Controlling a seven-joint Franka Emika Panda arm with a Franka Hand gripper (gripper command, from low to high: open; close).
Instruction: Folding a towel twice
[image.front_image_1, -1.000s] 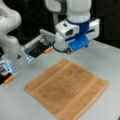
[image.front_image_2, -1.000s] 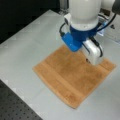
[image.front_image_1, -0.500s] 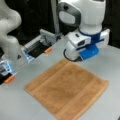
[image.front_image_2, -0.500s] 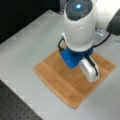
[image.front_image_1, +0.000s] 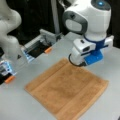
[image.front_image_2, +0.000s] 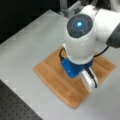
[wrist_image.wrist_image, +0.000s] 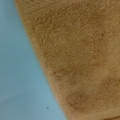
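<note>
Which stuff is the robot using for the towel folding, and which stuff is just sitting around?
For the job:
- the towel, lying flat and unfolded on the table
- the gripper, low over the towel's far edge in a front view

Just sitting around:
- the grey table
- the second white arm at a front view's left
- the grey tray with orange tabs

towel (wrist_image.wrist_image: 82, 57) close up, apparently flat, table (wrist_image.wrist_image: 20, 82)
</note>
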